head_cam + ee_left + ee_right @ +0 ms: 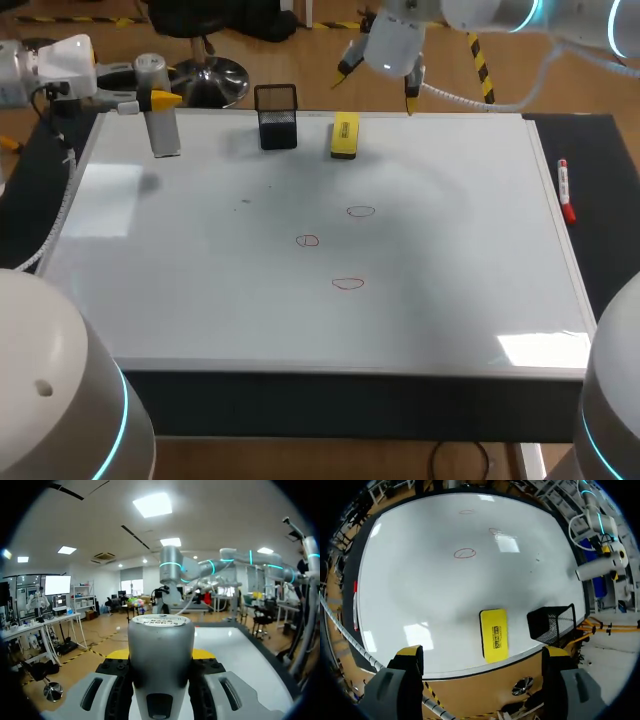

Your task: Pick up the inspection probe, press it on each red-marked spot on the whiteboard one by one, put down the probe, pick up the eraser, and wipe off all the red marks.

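The inspection probe point(162, 125), a grey cylinder, hangs upright over the whiteboard's point(200, 280) far left corner. My left gripper point(160, 100) is shut on it. In the left wrist view the probe point(160, 650) fills the gap between both fingers. Three red marks point(361, 211) point(307, 240) point(348, 283) are drawn mid-board. The yellow eraser point(345, 135) lies at the far edge. Above and just behind it my right gripper point(380, 85) hangs open and holds nothing. In the right wrist view the eraser point(495, 634) lies ahead of the right gripper point(482, 652).
A black mesh holder point(277, 115) stands on the board just left of the eraser, and it shows beside the eraser in the right wrist view point(551, 622). A red marker point(566, 190) lies off the board's right edge.
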Robot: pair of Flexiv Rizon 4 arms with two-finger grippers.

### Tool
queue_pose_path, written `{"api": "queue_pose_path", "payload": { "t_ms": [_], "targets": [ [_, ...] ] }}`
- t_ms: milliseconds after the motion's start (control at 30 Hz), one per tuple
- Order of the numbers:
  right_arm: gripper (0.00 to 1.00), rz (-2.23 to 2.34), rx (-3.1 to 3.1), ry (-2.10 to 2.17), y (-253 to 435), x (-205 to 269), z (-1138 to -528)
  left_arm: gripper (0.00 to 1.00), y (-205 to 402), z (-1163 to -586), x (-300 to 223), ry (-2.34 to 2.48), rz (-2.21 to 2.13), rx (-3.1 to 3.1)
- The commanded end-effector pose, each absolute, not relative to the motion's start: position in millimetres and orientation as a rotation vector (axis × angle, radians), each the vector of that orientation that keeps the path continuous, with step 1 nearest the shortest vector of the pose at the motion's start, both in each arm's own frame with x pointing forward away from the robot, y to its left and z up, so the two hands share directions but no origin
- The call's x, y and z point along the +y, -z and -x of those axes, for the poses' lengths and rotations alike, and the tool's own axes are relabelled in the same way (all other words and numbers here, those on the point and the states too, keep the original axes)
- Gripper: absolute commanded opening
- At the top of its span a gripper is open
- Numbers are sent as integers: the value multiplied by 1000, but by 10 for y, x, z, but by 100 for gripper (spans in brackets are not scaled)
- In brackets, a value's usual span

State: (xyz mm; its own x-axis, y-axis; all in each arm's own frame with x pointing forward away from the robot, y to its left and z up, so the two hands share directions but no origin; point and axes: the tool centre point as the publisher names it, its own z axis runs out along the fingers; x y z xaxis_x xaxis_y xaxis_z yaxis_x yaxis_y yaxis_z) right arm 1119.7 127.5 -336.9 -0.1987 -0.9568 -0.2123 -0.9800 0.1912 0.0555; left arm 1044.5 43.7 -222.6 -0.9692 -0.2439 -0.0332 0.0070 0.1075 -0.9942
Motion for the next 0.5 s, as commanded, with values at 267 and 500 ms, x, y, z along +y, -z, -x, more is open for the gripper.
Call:
{"api": "queue_pose_path", "payload": {
  "t_ms": [267, 500],
  "targets": [
    [100, 2311, 2199, 32, 3536, 1335, -11277, 0, 2216, -10441, 434, 1965, 239, 2187],
    [100, 2281, 2294, -18, 3657, 1380, -11343, 0, 2216, -10441, 434, 1965, 239, 2187]
  ]
}}
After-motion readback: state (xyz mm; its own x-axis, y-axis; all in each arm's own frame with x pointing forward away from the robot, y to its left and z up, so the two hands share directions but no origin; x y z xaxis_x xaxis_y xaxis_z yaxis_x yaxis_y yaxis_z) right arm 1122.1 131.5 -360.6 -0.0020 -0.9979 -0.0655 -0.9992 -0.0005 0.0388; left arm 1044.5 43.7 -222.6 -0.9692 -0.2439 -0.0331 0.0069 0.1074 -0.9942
